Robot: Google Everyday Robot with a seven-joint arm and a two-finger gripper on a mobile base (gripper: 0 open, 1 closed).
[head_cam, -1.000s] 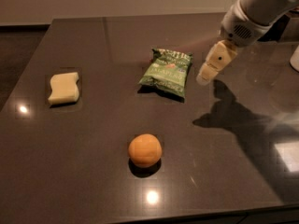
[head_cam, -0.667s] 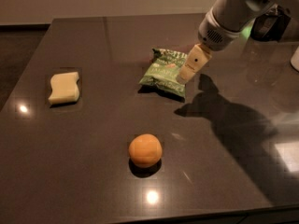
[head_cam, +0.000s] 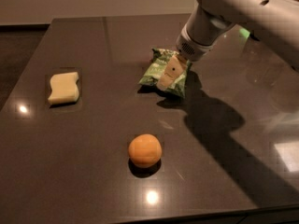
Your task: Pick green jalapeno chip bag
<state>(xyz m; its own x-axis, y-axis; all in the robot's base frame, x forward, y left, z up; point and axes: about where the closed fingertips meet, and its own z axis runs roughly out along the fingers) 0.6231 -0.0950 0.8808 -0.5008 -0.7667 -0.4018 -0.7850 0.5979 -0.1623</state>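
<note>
The dark glossy table (head_cam: 93, 181) fills nearly the whole camera view. Its far edge runs along the pale wall at the top, its left edge slants down beside a darker floor, and its near edge crosses the bottom right corner. The green jalapeno chip bag (head_cam: 153, 73) lies flat a little right of centre in the far half of the table, well in from every edge. A yellow sponge (head_cam: 63, 87) sits well apart from it to the left, nearer the left edge. An orange (head_cam: 145, 150) rests closer to the camera, also well apart from the bag. Broad stretches of bare tabletop lie between the three things and along the near side. The white robot arm (head_cam: 233, 8) reaches in from the upper right, slanting down and to the left, and its shadow spreads over the table to the right of the bag. The gripper (head_cam: 168, 77) is directly over the right half of the bag, its pale tip down at the bag's surface. Whether it touches the wrapper cannot be told. The claw is apart, and nothing is seen lifted.
</note>
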